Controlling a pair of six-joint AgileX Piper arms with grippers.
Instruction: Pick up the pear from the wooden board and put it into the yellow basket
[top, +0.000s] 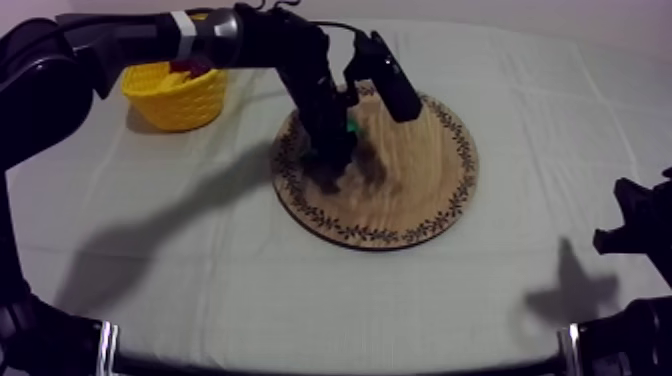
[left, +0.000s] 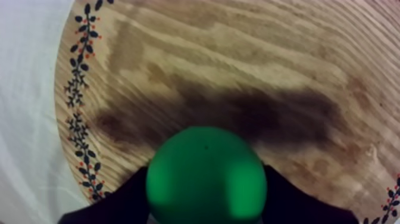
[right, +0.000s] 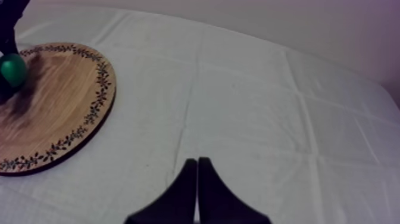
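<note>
The green pear (left: 205, 179) sits between the two black fingers (left: 122, 199) of my left gripper (top: 335, 150), which is closing on it over the left part of the round wooden board (top: 420, 190). From above, only a bit of the pear (top: 352, 127) peeks out beside the arm. The pear's dark shadow lies on the wood just past it. The yellow basket (top: 175, 92) stands at the far left of the table, apart from the board. My right gripper (right: 197, 164) rests low at the right side, fingers together as a narrow wedge over bare cloth, and its view takes in the pear (right: 12, 68) and board (right: 59, 107).
A small red fruit (top: 187, 68) lies in the basket. My left arm stretches from the upper left across the basket's far side to the board. Open cloth lies between the board and my right gripper (top: 635, 225).
</note>
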